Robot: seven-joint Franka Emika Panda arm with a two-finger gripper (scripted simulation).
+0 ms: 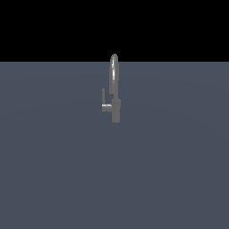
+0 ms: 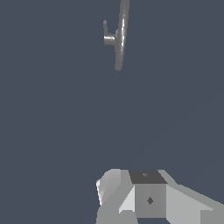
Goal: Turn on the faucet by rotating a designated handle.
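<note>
A flat, matte slate-blue bench [image 1: 53, 170] carries the faucet [image 1: 115, 89], a small grey metallic tap with a short cylindrical body and tall, narrow arched spout, standing far back at centre. Its handle [image 1: 104, 102], a thin L-shaped lever, juts toward the exterior view's left. The pale, faceted claw [image 2: 131, 197] sits well apart from it; I cannot tell whether its fingers are apart or together.

— How is the light?

— Dim and flat. The floor [image 1: 114, 179] is an even slate grey with no cast shadows, under a pure black band.

— Any glare?

— Only thin bright streaks along the faucet [image 1: 114, 76] spout and on the handle's barrel, also seen in the wrist view [image 2: 122, 30].

— Sharpness?

— Low resolution, soft jagged edges; no blur or edge warping.
</note>
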